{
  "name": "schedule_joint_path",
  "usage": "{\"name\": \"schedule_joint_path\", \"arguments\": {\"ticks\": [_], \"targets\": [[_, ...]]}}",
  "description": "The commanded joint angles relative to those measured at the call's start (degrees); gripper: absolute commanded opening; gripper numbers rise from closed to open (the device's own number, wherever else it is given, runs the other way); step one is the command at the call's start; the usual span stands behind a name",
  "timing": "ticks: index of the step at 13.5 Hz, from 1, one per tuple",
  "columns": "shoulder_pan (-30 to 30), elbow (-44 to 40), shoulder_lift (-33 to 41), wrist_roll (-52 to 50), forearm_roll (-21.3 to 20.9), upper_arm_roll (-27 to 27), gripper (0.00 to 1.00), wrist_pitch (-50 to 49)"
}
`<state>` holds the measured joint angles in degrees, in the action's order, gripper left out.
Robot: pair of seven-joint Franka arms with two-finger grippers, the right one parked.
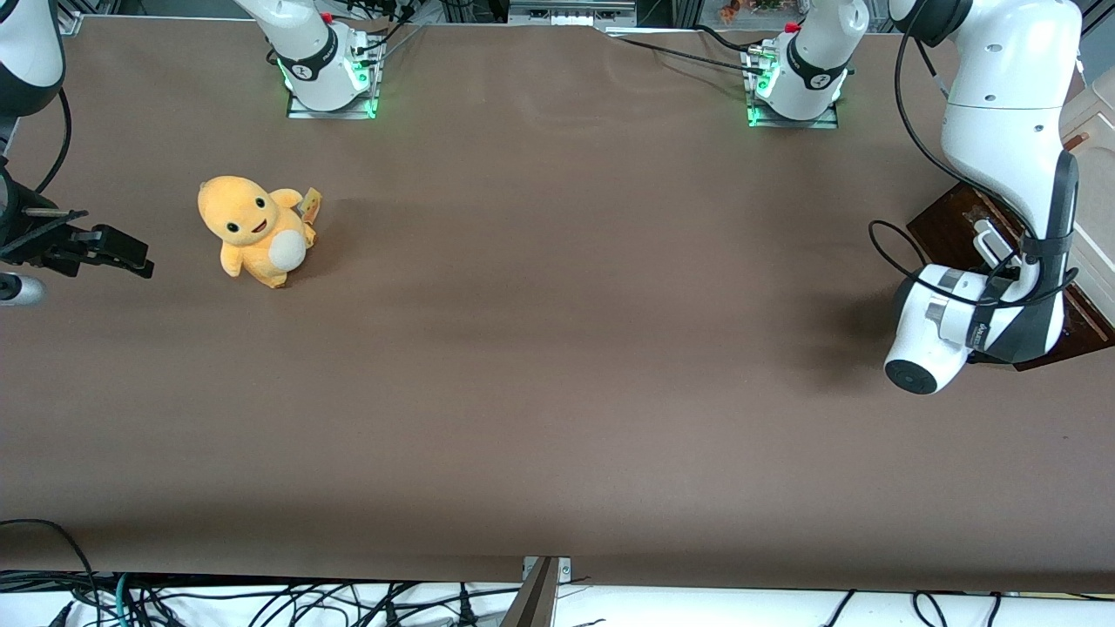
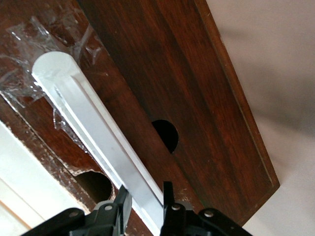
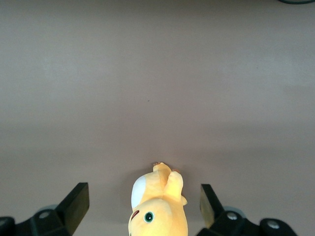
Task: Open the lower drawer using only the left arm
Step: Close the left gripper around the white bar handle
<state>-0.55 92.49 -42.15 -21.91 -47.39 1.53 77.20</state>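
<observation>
The lower drawer's glossy dark brown front [image 2: 59, 123] carries a long white bar handle [image 2: 93, 123], with clear tape stuck around the handle's end. My left gripper [image 2: 144, 189] is at the handle, one black finger [image 2: 123, 196] on each side, pressed against its edges. In the front view the left arm [image 1: 1002, 113] bends down over the dark brown front [image 1: 945, 222] at the working arm's end of the table. Its wrist [image 1: 949, 318] hides the fingers there, and a bit of the white handle [image 1: 989, 239] shows beside it.
A second dark brown panel [image 2: 206, 98] with a half-round notch lies beside the handle's panel. The cream cabinet [image 1: 1093, 113] stands at the table's edge. An orange plush toy [image 1: 257, 231] sits toward the parked arm's end of the table and also shows in the right wrist view [image 3: 157, 206].
</observation>
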Motion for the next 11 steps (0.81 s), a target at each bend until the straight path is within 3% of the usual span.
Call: {"name": "schedule_joint_path", "arguments": {"ticks": [1,11], "targets": [[2.3,-4.4,-3.1,2.0,-1.4,-0.2,0.00,-2.7],[6.5,-9.0,-6.1,2.3,0.1,-0.5,0.00,-5.7]]}}
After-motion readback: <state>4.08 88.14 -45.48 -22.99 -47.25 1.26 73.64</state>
